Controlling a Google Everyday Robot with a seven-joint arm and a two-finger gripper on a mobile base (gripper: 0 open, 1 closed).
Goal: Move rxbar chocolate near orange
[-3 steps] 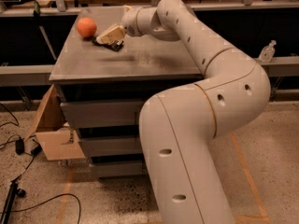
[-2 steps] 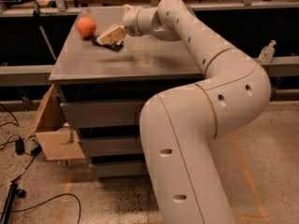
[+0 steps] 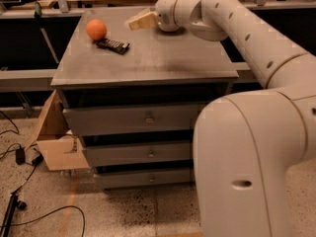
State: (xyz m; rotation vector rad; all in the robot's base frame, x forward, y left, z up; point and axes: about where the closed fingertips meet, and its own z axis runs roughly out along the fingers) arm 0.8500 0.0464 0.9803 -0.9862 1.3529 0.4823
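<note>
The orange [image 3: 96, 29] sits near the far left corner of the grey cabinet top [image 3: 163, 58]. The rxbar chocolate [image 3: 112, 45], a dark flat bar, lies on the top just in front and to the right of the orange, almost touching it. My gripper [image 3: 134, 23] hovers above the top, to the right of and behind the bar, clear of it. It is open and empty. My white arm [image 3: 256, 38] reaches in from the right.
The grey cabinet has drawers [image 3: 148, 118] at its front. An open cardboard box [image 3: 57, 142] stands on the floor at its left, with black cables [image 3: 19, 157] beside it. A grey rail [image 3: 24, 78] runs behind on the left.
My gripper has moved away from the rxbar chocolate, up and to the right. The bar still lies beside the orange.
</note>
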